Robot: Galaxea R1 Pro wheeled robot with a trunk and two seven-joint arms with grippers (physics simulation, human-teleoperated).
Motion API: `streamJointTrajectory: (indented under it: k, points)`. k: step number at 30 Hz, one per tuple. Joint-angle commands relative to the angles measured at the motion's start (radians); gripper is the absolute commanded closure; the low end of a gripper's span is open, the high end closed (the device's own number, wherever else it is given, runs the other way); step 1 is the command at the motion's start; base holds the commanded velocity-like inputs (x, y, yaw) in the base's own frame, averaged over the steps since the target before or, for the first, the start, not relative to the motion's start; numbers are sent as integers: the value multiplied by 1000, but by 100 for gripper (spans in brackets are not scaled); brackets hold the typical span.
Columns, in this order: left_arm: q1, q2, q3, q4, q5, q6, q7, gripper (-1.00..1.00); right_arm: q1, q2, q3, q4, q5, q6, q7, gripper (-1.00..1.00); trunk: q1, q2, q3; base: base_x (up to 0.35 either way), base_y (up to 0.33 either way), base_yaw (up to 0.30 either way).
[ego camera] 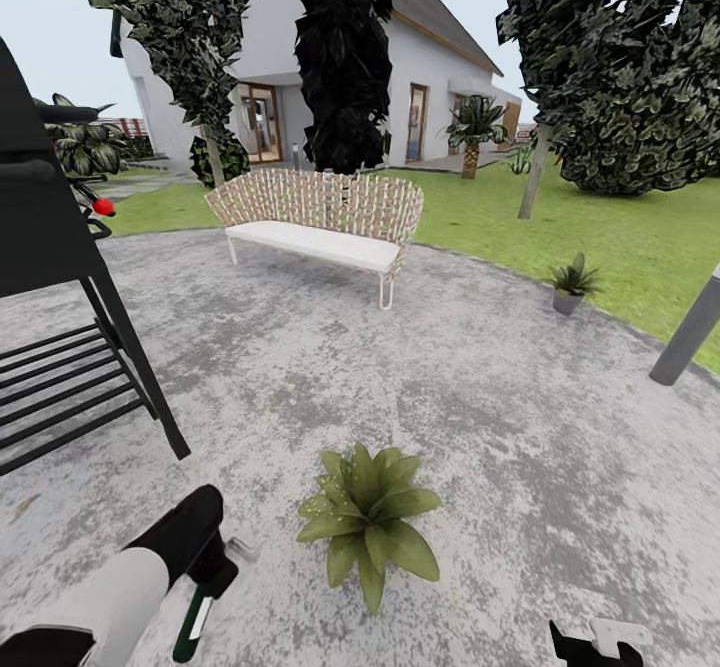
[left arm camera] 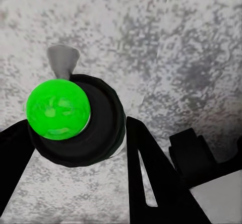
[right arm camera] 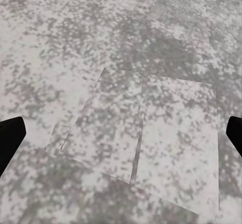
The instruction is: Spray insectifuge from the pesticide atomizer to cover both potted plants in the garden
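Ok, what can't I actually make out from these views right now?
- Head view: the left tool is covering most of the pesticide atomizer, whose spray head points away from the camera.
- Head view: the right tool is cut off by the bottom edge, so its jaw state is unclear.
- Head view: the far potted plant is too small for leaf detail.

Left tool (ego camera: 212, 569) grips the pesticide atomizer (ego camera: 193, 619) — just beside a potted plant (ego camera: 368, 522) on the patio (ego camera: 480, 447).
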Motion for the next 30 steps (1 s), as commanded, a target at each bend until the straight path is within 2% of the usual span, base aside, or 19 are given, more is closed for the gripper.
streamJointTrajectory:
  k: [1,3,10,17,30]
  points:
    - [1,0,-7,0,-14,2,-11,100,-1,0,-9,1,4,-4,7,-100,0,0,-1,0,0,0]
    - [3,1,-8,4,-31,-3,-14,100,-1,0,-9,1,4,-3,7,-100,0,0,-1,0,0,0]
    - [31,4,-8,53,-41,-10,-18,100,-1,0,-9,1,4,-4,7,-100,0,0,-1,0,0,6]
    - [32,-1,-10,63,-74,-8,-17,100,-1,0,-9,1,4,-4,7,-100,0,0,-1,4,-6,178]
    - [31,-6,-10,53,-79,-5,-15,100,-1,-4,-9,1,4,-3,7,-100,0,0,-1,97,-229,12]
